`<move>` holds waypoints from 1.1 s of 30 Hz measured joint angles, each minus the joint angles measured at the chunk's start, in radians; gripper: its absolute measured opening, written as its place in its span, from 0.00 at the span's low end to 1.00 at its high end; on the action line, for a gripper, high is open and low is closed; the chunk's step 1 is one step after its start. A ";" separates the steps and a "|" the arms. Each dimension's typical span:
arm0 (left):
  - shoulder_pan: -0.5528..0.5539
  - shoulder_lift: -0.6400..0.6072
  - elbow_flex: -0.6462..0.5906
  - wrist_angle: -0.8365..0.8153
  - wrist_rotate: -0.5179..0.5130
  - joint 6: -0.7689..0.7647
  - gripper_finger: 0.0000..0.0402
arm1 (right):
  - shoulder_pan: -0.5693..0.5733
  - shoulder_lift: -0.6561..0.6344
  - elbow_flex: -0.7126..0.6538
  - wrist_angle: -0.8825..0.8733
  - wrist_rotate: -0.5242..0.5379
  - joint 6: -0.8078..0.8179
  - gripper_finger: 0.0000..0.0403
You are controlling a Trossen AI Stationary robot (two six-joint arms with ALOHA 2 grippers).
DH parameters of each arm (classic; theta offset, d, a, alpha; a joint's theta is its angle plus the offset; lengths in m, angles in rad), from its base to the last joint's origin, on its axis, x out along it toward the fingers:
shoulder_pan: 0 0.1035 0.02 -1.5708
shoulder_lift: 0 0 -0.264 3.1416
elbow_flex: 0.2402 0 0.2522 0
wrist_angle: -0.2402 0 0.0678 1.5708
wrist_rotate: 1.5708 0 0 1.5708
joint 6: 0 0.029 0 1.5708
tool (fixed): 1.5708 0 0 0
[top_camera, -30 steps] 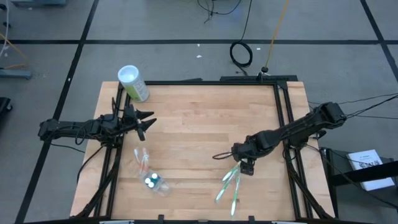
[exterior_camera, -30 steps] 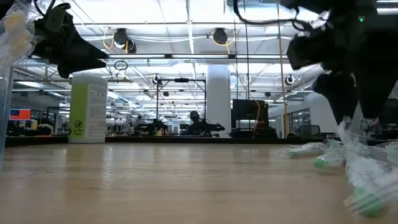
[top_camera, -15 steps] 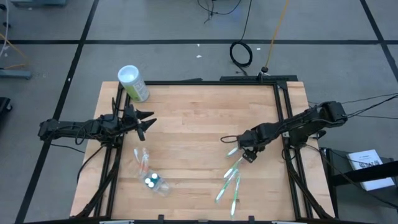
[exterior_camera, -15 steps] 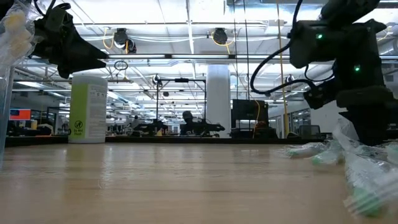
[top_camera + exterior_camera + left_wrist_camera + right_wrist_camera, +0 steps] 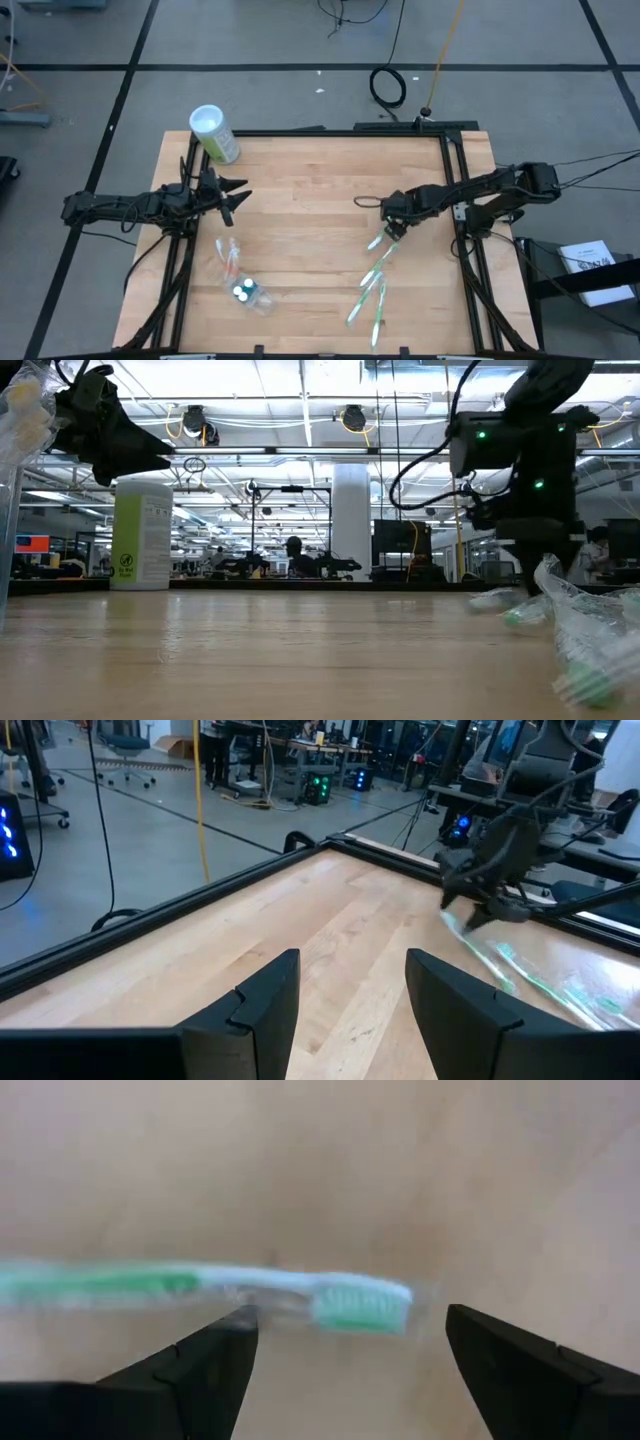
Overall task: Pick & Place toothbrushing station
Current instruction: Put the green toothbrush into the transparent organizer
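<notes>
Since approx. 1 s earlier, the right gripper was drawn back from over the heap of toothbrushes toward the table's far right, and one green-accented toothbrush lay on the table beneath it, beside the rest. In the right wrist view that brush was seen just ahead of the fingertips, its long axis crosswise to the claw's reach, bristle head toward one finger. The fingers were spread wide w/ the brush not pinched between them; whether it touched either finger could not be told. The clear holder w/ the blue-capped tubes lay well apart, nearer the left gripper, which was held open at the table's left side.
</notes>
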 joint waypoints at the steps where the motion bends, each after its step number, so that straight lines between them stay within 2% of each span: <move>1: 0.000 0.000 0.000 0.000 0.000 0.000 0.46 | -0.010 0.000 -0.001 0.027 0.043 -0.001 0.79; 5: 0.000 0.000 0.000 0.000 0.000 0.000 0.46 | -0.050 0.003 -0.003 0.140 0.234 -0.001 0.79; 7: 0.000 0.000 0.000 0.000 0.000 0.000 0.46 | -0.067 0.002 -0.003 0.218 0.269 -0.040 0.79; 9: 0.000 0.000 0.000 0.000 0.000 -0.001 0.46 | -0.084 0.003 -0.005 0.332 0.240 -0.102 0.79; 12: 0.000 0.000 0.000 0.000 0.000 -0.002 0.46 | -0.105 0.001 -0.029 0.547 0.118 -0.215 0.79; 14: 0.000 0.000 0.000 0.000 0.000 -0.002 0.46 | -0.116 0.003 -0.035 0.614 0.061 -0.243 0.79; 23: 0.000 0.000 0.000 -0.001 0.001 -0.005 0.46 | -0.138 -0.004 -0.035 0.483 0.096 -0.095 0.79; 31: 0.000 0.000 0.000 -0.001 0.001 -0.005 0.46 | -0.162 0.048 -0.034 0.544 0.095 -0.076 0.79; 33: 0.000 0.000 0.000 -0.001 0.001 -0.005 0.46 | -0.171 0.086 -0.034 0.570 0.055 -0.077 0.79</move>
